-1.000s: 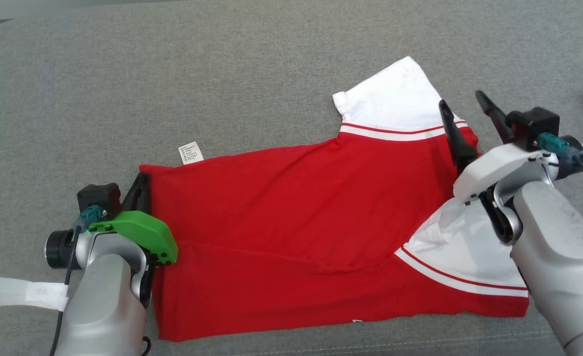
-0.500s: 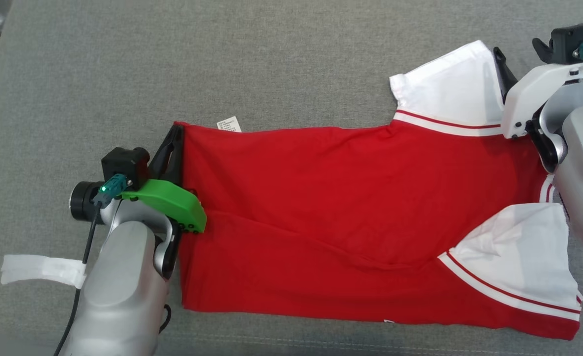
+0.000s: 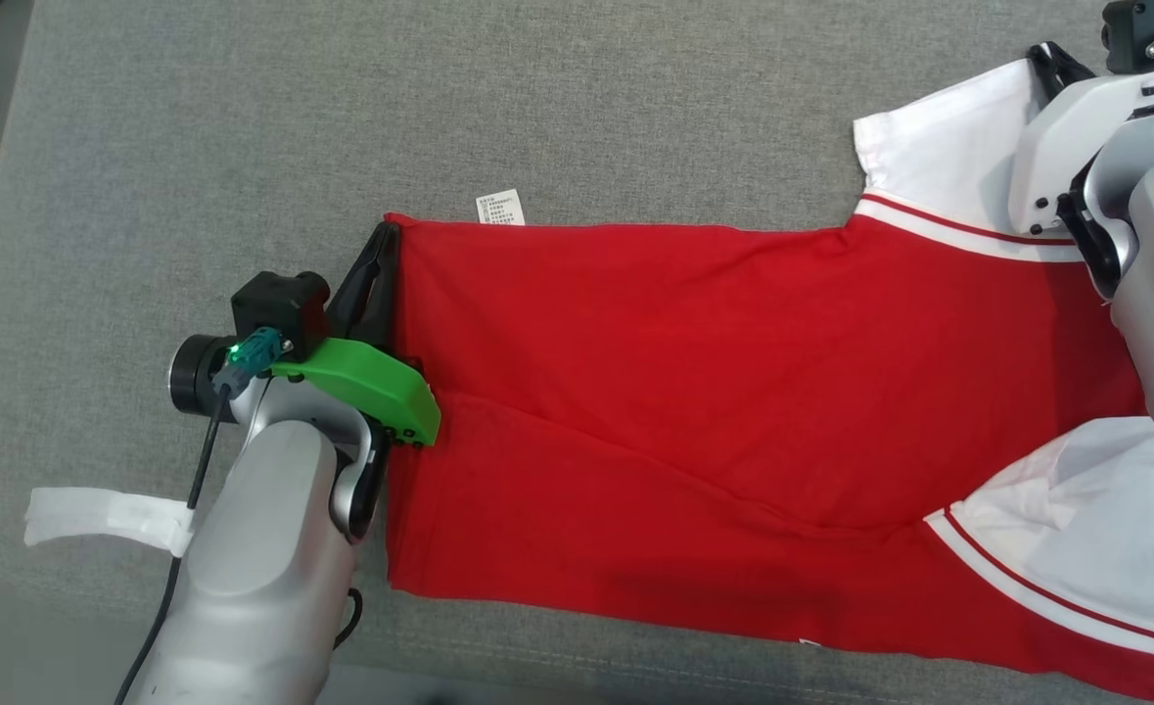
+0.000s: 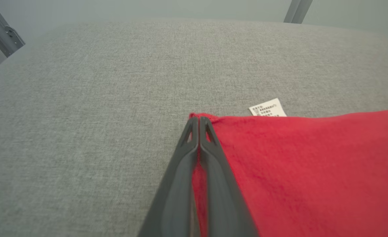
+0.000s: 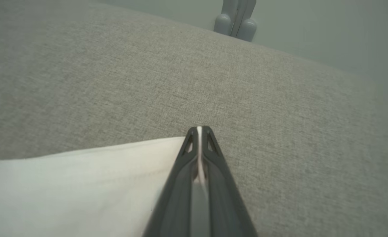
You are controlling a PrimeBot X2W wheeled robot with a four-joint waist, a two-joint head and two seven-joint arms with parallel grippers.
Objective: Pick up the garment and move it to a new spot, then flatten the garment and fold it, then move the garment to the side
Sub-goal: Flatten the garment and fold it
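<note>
Lying flat on the grey upholstered surface [image 3: 244, 117], the red garment [image 3: 733, 392] is stretching across in front of the robot, its nearer white sleeve [image 3: 1105, 529] sitting crumpled at the near right. The left hand [image 3: 389, 235] is pinching the garment's far left corner, its fingers pressing together with red cloth between them. Just beyond, a white label [image 3: 500, 208] is poking out from the far edge. Farthest off, the right hand [image 5: 199, 129] is clamping the edge of the far white sleeve [image 3: 939, 157], its fingers closed on it.
</note>
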